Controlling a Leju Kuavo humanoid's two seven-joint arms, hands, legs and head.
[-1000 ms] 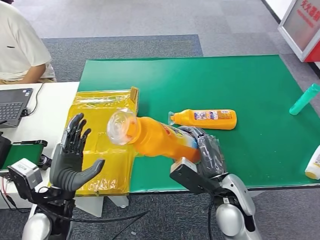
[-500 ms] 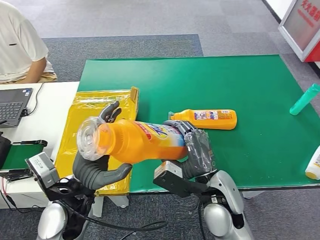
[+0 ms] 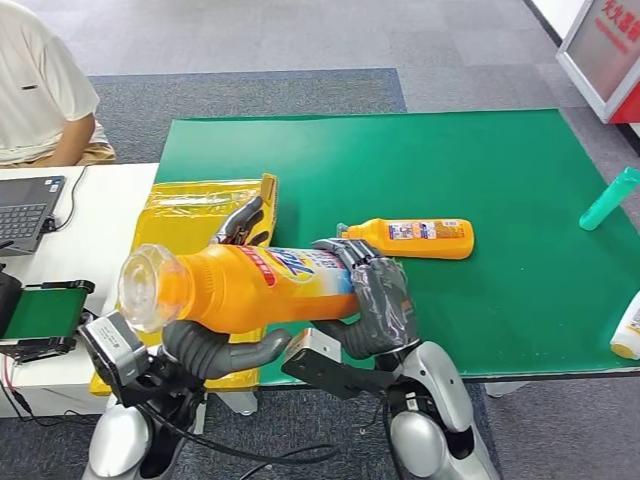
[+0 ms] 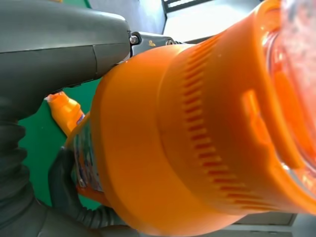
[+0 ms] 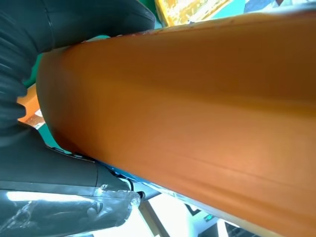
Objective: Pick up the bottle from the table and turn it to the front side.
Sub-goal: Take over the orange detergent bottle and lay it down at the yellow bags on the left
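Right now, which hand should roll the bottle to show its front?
Probably the left hand: it cups the bottle near the neck, fingers free to roll it, while the right hand grips the base.

A green mat (image 3: 483, 180) covers the table on grey carpet (image 3: 249, 100). A white desk (image 3: 83, 230) with a laptop (image 3: 26, 205) stands left, a red-and-white sign (image 3: 604, 50) far right.

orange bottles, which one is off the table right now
The bigger orange bottle with the clear cap, held level between the left hand and right hand. The smaller orange bottle lies on its side on the green mat.
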